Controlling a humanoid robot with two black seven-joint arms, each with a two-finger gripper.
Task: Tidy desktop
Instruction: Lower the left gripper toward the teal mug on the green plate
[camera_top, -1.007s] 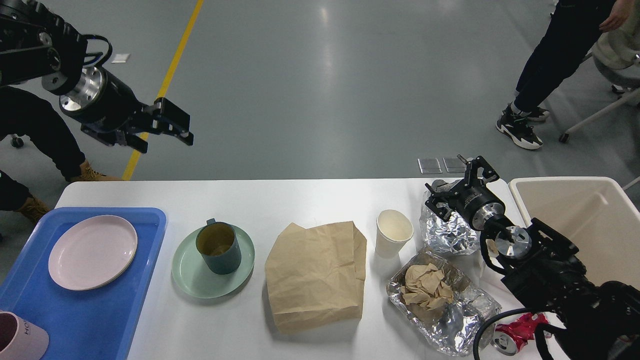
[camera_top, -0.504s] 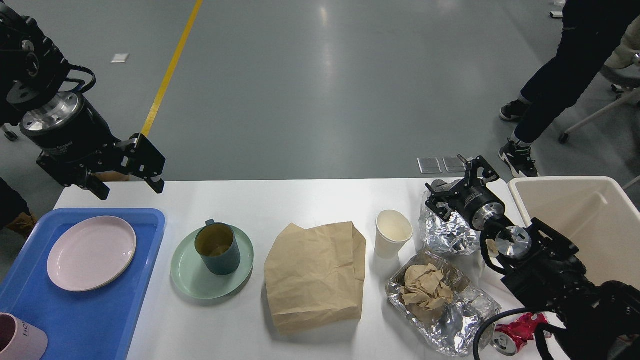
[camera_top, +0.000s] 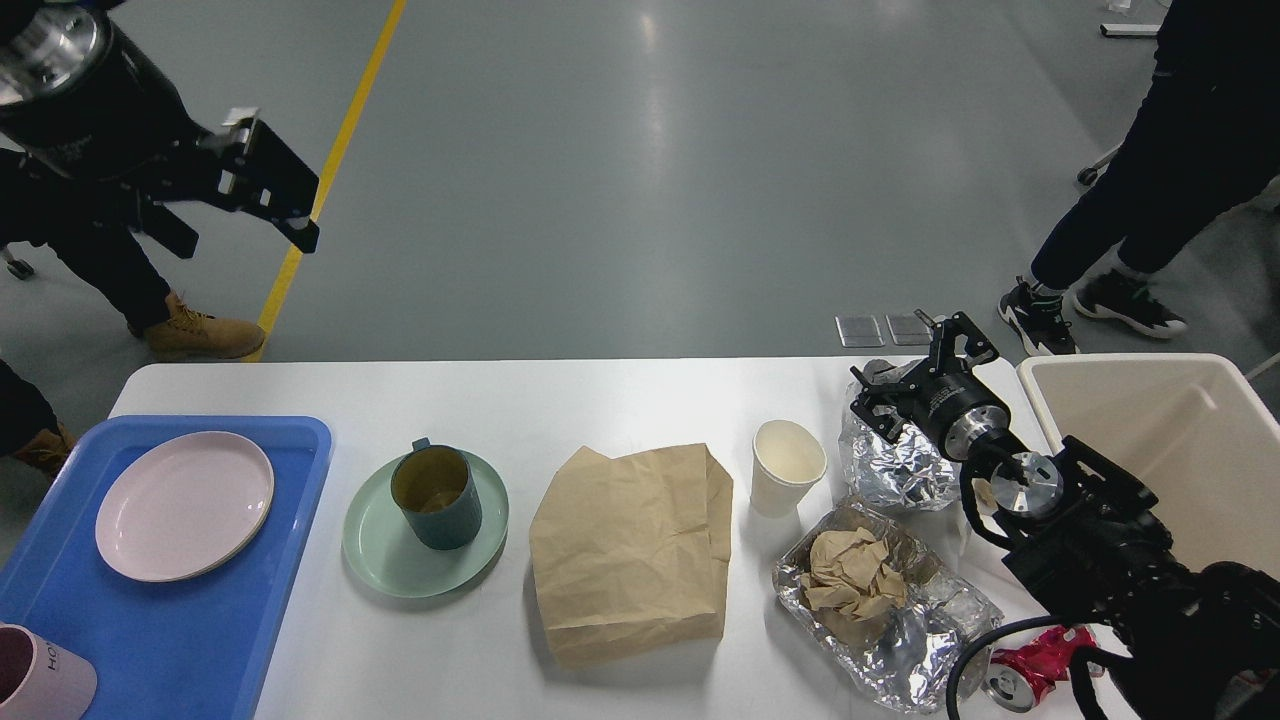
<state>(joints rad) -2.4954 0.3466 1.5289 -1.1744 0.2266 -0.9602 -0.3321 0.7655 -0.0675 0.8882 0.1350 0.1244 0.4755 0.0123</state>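
Since half a second ago the left claw (camera_top: 240, 205) has risen from the bench's far left edge to the upper left of the frame, over the grey floor (camera_top: 640, 170), its fingers spread wide with nothing between them. The right claw (camera_top: 915, 365) has not moved; it sits at the right of the frame, just above a crumpled ball of foil (camera_top: 895, 465), and its fingers are wide open, gripping nothing.

The bench (camera_top: 620, 400), white with rounded corners, fills the lower half of the frame. Left of the foil ball stands a white paper cup (camera_top: 787, 465); below it lies a foil tray (camera_top: 885, 615) holding crumpled brown paper. A brown paper bag (camera_top: 630, 550) lies at centre. Further left a dark green cup (camera_top: 435, 495) stands on a pale green plate (camera_top: 425, 525). A blue tray (camera_top: 170, 620) at lower left carries a pink plate (camera_top: 185, 505). A beige bin (camera_top: 1170, 450) sits at the right edge.
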